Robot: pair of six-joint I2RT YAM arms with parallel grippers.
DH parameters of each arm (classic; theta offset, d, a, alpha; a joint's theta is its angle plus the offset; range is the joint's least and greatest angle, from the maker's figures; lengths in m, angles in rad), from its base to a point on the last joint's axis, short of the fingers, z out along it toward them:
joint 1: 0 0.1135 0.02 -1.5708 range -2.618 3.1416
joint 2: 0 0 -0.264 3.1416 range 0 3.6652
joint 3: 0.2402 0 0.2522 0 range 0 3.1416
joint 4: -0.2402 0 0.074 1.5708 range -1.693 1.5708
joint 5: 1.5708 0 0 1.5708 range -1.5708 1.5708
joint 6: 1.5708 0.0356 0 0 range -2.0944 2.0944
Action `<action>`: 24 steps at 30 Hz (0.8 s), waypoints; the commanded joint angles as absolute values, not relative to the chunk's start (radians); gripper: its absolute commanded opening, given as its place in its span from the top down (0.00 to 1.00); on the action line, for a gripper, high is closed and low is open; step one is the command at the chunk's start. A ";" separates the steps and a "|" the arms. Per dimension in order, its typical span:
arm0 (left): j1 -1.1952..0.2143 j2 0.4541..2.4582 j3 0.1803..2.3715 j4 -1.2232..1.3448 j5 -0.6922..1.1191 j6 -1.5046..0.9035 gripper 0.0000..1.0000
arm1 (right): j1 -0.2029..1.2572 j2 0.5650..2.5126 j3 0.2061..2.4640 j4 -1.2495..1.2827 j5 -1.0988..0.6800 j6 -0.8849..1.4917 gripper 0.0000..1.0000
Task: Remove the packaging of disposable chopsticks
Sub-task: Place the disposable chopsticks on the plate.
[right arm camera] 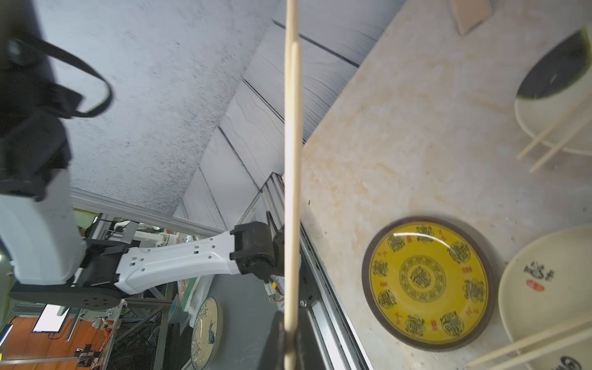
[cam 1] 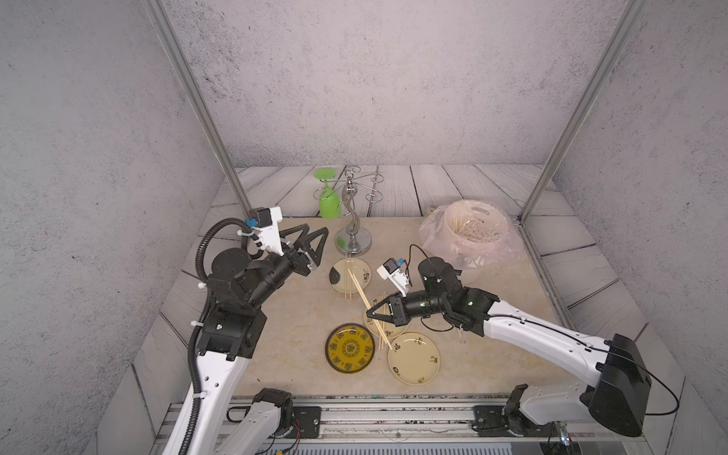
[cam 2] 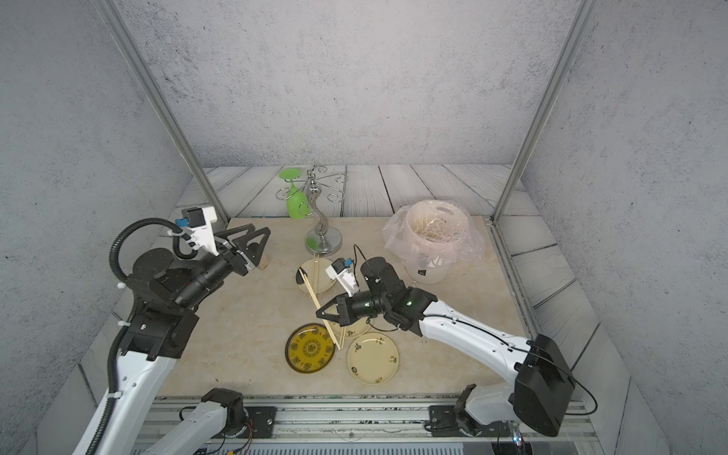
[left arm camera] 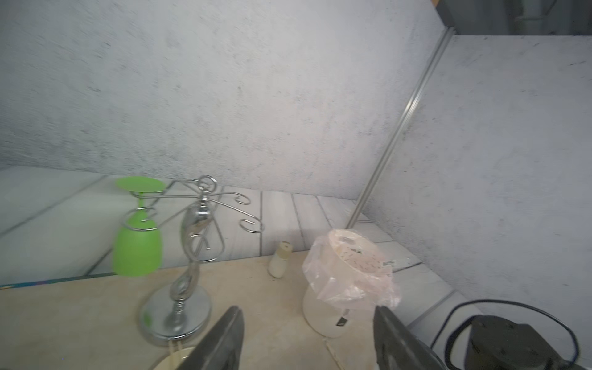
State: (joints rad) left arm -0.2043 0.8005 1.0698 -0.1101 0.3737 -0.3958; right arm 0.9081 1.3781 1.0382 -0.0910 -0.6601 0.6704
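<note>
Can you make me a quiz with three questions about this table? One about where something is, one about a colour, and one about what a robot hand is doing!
1. Where is the green glass?
A. hanging upside down on the silver stand
B. in a cupboard
C. on the floor

2. What colour is the dark-rimmed plate inside?
A. purple
B. yellow
C. red

3. What is the right hand doing?
A. open and empty
B. shut on a spoon
C. shut on chopsticks

Answers:
1 A, its foot sits up in the stand's hook.
2 B, it is yellow with dark patterns.
3 C, two pale sticks jut from its closed tips.
</note>
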 commanded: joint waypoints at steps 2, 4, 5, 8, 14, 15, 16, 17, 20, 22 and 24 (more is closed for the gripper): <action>-0.185 0.746 1.037 -0.252 0.073 -0.234 0.35 | 0.973 1.524 1.058 -0.138 -0.594 0.706 1.00; -0.177 0.742 1.028 -0.251 0.055 -0.227 0.35 | 0.994 1.599 1.074 -0.125 -0.597 0.718 1.00; -0.171 0.745 1.029 -0.253 0.047 -0.227 0.35 | 1.001 1.636 1.087 -0.127 -0.597 0.719 1.00; -0.169 0.751 1.025 -0.259 -0.003 -0.214 0.36 | 1.015 1.731 1.124 -0.129 -0.599 0.720 1.00; -0.168 0.749 1.026 -0.271 -0.013 -0.208 0.36 | 1.024 1.895 1.218 -0.165 -0.603 0.689 1.00; -0.169 0.749 1.028 -0.275 0.001 -0.204 0.36 | 1.025 1.915 1.227 -0.166 -0.616 0.680 1.00; -0.169 0.747 1.029 -0.277 0.017 -0.198 0.36 | 1.022 1.936 1.236 -0.169 -0.621 0.672 1.00; -0.169 0.748 1.031 -0.278 0.031 -0.196 0.36 | 1.023 1.955 1.246 -0.178 -0.616 0.668 1.00; -0.169 0.754 1.029 -0.278 0.034 -0.197 0.36 | 1.023 1.991 1.255 -0.173 -0.624 0.676 1.00; -0.169 0.759 1.032 -0.279 0.032 -0.195 0.36 | 1.022 2.002 1.254 -0.171 -0.626 0.677 1.00; -0.169 0.761 1.032 -0.280 0.032 -0.195 0.36 | 1.022 2.004 1.245 -0.164 -0.616 0.675 1.00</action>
State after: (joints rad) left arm -0.1768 0.7620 1.0309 -0.2836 0.0242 -0.2203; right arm 1.0191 1.9724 1.2366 -0.1562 -0.6144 0.6945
